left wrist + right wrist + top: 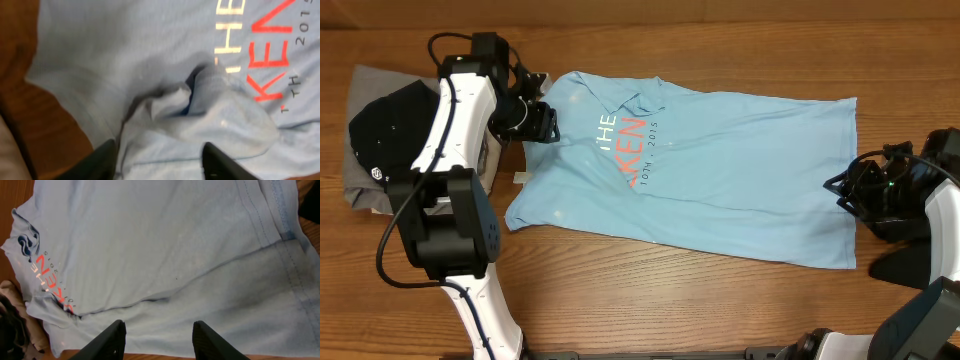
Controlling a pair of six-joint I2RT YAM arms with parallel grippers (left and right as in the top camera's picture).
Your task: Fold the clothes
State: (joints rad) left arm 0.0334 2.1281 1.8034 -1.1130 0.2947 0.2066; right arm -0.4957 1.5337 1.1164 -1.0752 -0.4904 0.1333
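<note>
The light-blue T-shirt [720, 170] lies spread across the table, folded lengthwise so its print reads "THE" and "KEN". My left gripper [542, 122] is open just above the shirt's left end near the collar; in the left wrist view its fingers [160, 160] straddle rumpled blue cloth [200, 110]. My right gripper [845, 190] is open at the shirt's right hem; in the right wrist view its fingers [157, 337] hover over the cloth [165, 255] near the table edge. Neither holds anything.
A stack of grey and black garments [380, 140] lies at the far left, partly under the left arm. A beige garment [12, 300] shows at the left edge of the right wrist view. Bare wood table [650, 290] lies in front of the shirt.
</note>
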